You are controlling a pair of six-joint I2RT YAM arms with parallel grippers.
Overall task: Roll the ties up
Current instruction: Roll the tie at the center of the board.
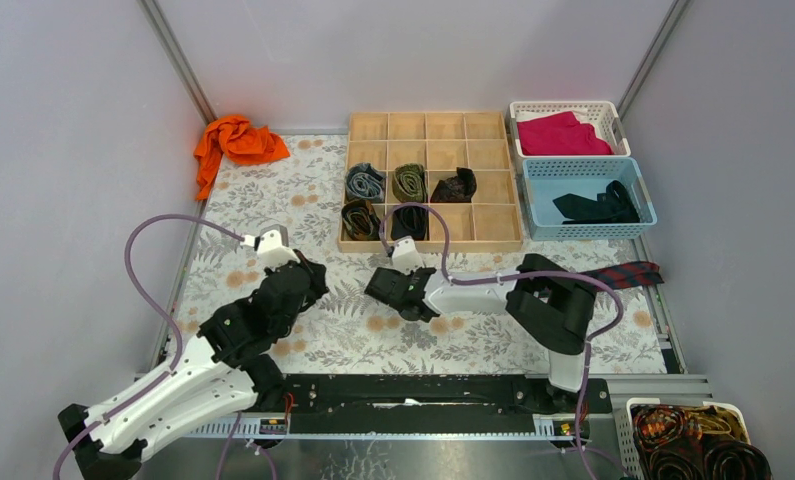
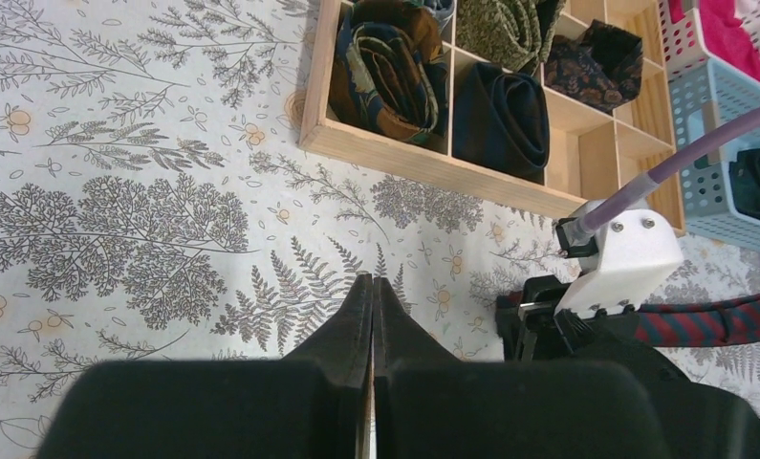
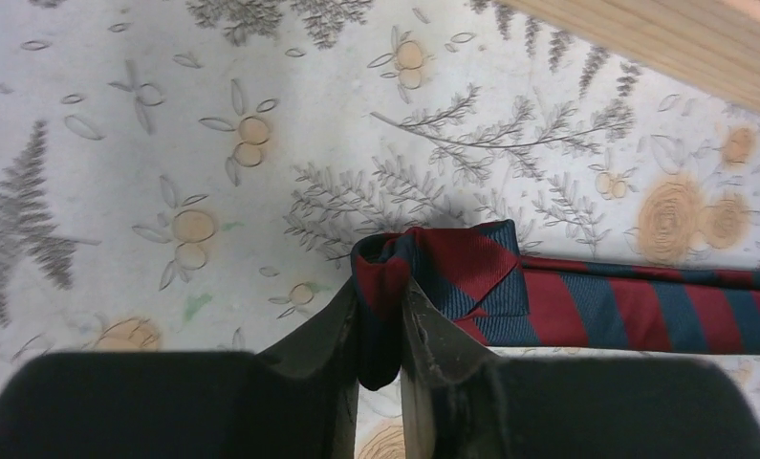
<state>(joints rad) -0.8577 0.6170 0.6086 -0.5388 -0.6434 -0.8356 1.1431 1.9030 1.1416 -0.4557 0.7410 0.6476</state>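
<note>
Two arms at work, one clamped, one pinching

The left arm (image 1: 203,385) stretches forward from its base, wrist bent downward, and the left gripper (image 2: 372,282) has its black fingers pressed flat together with nothing between them. The right arm (image 1: 473,295) folds at the elbow and its forearm reaches across toward its neighbour. The right gripper (image 3: 380,296) points down with its jaws drawn narrow, nipping the folded end of a striped tie (image 3: 452,263) between its fingertips; the rest of the strip runs off to one side of the fingers.
</note>
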